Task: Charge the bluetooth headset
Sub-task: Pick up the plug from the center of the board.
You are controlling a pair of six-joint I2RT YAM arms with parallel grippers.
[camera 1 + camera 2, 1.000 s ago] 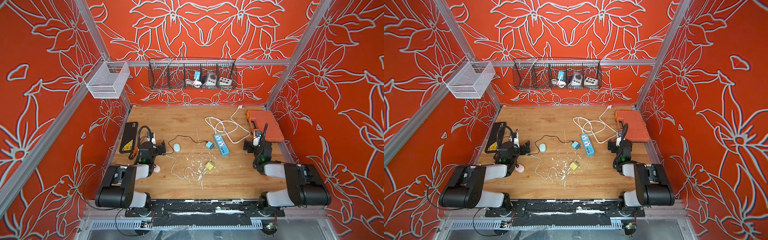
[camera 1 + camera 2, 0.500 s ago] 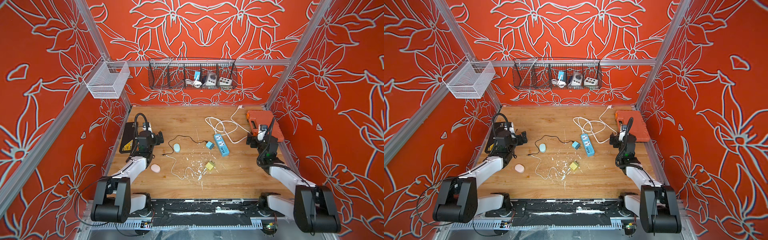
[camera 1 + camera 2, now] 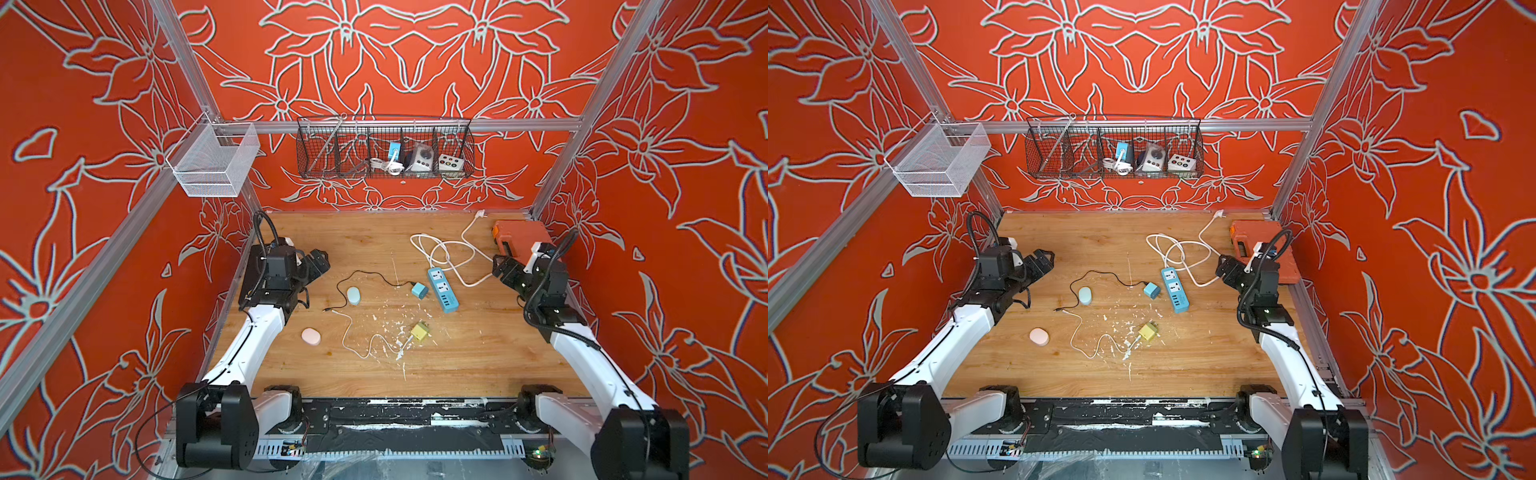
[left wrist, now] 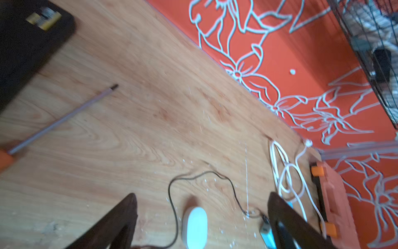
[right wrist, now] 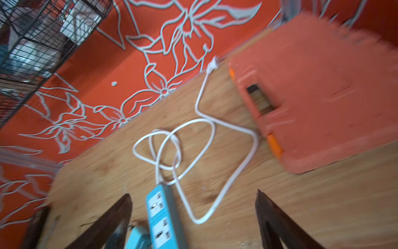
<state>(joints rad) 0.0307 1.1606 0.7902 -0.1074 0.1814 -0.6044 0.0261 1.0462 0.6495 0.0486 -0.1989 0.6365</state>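
Wrist views, blurry: left claw [image 4: 202, 194] & right claw [image 5: 193, 192] wide, prob empty

Left arm [image 3: 253, 345] stretched forward, left gripper [image 3: 318, 266] angled inward, jaws wide apart and empty, right arm [image 3: 590, 361] stretched forward, right gripper [image 3: 500, 268] angled inward, jaws spread, holding nothing

The white-and-black left arm [image 3: 257, 345] and right arm [image 3: 590, 365] match: white tubular links between blocky black joints, a ribbed black hose [image 3: 260, 245] looping over each wrist. The left gripper [image 3: 316, 264] and right gripper [image 3: 502, 268] are black, with dark, tapered jaws.
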